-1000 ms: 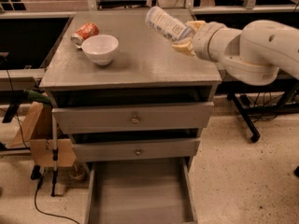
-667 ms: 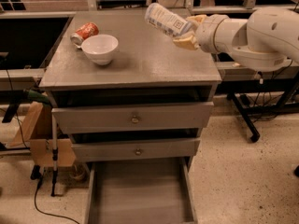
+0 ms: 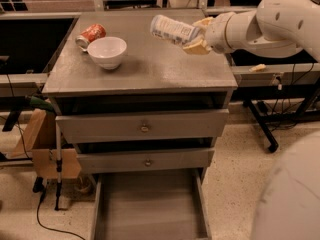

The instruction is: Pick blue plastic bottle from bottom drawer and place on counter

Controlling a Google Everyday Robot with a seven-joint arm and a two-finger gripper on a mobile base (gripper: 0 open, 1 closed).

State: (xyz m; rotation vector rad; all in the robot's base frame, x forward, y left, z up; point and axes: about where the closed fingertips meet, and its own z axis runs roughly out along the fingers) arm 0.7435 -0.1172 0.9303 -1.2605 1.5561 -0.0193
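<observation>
Counter (image 3: 165, 69): we see the broad grey top of the cabinet with bare room across its middle and right side. This is where the bottle has to end up, and nothing of the task rests on it yet.

Bottom drawer (image 3: 150, 204): it stands pulled out at the foot of the cabinet, and the grey floor we can see holds nothing. We judge the picking half of the task done.

Arm (image 3: 260, 26): the white arm reaches in from the right, level with the back right part of the counter.

Upper drawers (image 3: 142, 126): the two above are close to shut and play no part here.

White bowl (image 3: 107, 51): it sits upright on the left of the counter, well apart from the bottle.

Blue plastic bottle (image 3: 171, 29): it is in the air above the rear right of the counter, lying nearly level with its free end pointing left. We see a shadow beneath it, so we take it as lifted clear, not set down.

Gripper (image 3: 199, 34): its tan fingers (image 3: 196, 46) are opening around the right end of the bottle, one above and one below.

Soda can (image 3: 91, 34): it lies on its side just behind the bowl, out of the way.

Left to do: we judge that the rest of the release and withdrawal remain.
</observation>
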